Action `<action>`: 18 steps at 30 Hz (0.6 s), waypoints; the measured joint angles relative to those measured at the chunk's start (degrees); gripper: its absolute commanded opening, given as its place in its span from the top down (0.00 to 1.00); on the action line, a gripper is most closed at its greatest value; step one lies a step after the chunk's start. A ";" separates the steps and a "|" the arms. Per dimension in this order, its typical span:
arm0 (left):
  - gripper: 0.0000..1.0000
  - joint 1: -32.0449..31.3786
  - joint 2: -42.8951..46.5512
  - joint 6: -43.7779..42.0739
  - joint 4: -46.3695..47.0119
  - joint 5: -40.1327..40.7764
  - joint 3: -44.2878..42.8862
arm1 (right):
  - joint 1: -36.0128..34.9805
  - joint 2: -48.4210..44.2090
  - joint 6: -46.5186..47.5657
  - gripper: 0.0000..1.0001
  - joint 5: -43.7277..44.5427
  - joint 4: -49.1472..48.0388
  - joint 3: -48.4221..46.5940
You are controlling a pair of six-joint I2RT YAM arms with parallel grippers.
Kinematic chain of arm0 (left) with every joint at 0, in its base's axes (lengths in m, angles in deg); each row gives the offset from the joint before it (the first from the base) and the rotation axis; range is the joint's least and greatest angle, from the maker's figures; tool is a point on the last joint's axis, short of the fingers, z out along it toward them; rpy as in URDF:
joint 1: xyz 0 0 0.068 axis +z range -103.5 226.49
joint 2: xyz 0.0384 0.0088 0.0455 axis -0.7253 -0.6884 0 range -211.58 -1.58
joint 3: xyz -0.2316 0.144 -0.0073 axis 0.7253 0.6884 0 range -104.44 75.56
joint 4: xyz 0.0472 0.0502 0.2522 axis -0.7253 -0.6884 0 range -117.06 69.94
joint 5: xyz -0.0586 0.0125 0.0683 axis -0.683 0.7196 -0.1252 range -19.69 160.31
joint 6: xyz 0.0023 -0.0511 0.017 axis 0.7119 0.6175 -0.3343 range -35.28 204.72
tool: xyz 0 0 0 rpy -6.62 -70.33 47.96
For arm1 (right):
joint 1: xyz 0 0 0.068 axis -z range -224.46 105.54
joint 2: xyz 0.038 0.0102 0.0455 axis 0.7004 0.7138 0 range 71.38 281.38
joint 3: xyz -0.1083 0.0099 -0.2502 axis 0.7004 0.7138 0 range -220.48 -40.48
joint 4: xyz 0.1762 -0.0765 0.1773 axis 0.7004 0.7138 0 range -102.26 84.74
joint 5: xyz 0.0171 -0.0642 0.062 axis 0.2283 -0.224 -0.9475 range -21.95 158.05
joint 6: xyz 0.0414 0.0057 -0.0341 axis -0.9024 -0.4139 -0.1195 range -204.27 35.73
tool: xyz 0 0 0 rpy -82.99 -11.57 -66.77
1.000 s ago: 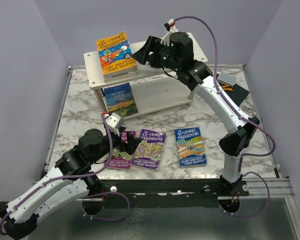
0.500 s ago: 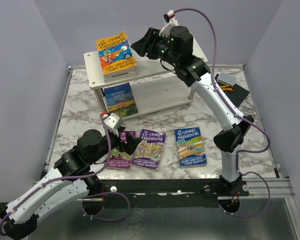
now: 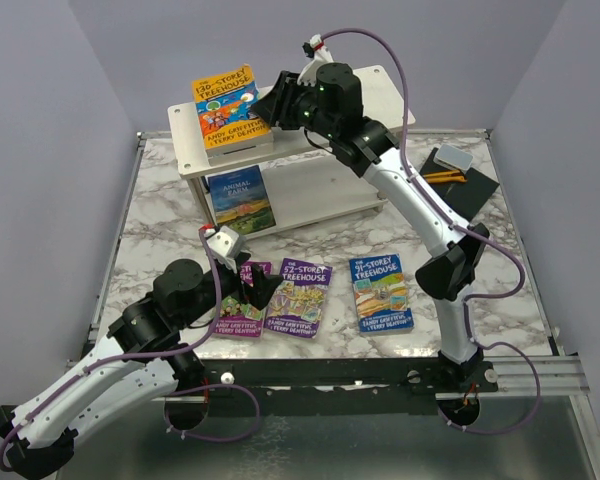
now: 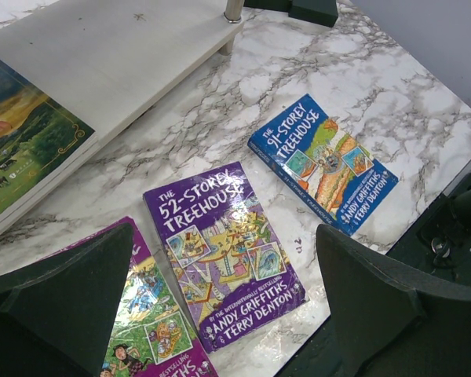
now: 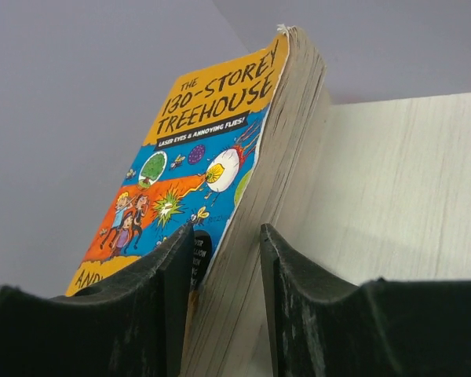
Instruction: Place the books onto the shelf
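Now our right gripper (image 3: 273, 108) has slid left onto the orange "130-Storey Treehouse" paperback (image 3: 230, 105).
It lies flat at the left end of the top board of the whitish two-tier shelf (image 3: 380, 85), long axis front-to-back, title far; whether we pinch it, we cannot tell. Meanwhile our left gripper (image 3: 252, 288) gapes.

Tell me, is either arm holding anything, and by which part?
Left gripper: open, nothing held. Right gripper straddles the orange 130-Storey Treehouse book at its page edge; whether it actually grips cannot be told.
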 measured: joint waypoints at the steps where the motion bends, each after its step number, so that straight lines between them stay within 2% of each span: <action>1: 0.01 0.00 0.00 0.00 0.02 0.00 0.00 | -0.17 0.00 0.24 0.61 0.00 -0.09 -0.11; 7: 0.01 0.00 0.00 0.00 0.02 0.00 0.00 | -0.44 0.00 1.18 0.65 0.07 -0.13 -0.11; 11: 0.01 0.00 0.00 -0.02 0.02 0.02 0.00 | -0.46 -0.02 1.22 0.60 0.11 -0.22 -0.07; 14: 0.01 0.00 0.00 0.00 0.02 0.02 0.00 | -0.52 -0.28 1.38 0.52 0.46 -1.18 0.92; 18: 0.01 0.00 0.00 0.00 0.04 0.04 0.00 | -0.61 -2.86 1.75 0.45 1.60 -3.10 5.86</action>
